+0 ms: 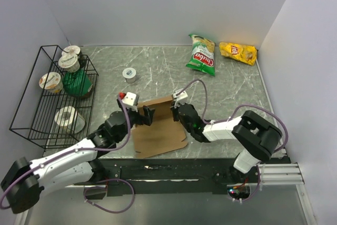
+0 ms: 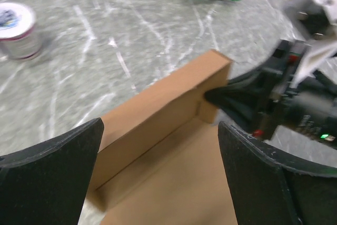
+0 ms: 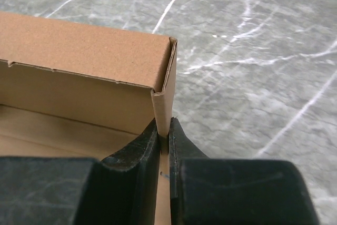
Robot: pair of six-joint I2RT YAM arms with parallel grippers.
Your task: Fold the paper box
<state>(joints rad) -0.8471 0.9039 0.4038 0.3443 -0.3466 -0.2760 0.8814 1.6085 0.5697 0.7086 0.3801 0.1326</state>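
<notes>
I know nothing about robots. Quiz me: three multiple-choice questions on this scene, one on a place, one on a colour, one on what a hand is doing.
1. Where is the wire rack? A) at the left B) at the far right C) on the box
2. What colour is the paper box? A) white B) brown C) blue
3. The right hand is: A) wide open B) holding a bag C) pinched on the box's wall

Answers: 1 A, it stands at the overhead view's left edge; 2 B, plain brown cardboard; 3 C, it clamps the upright wall.
</notes>
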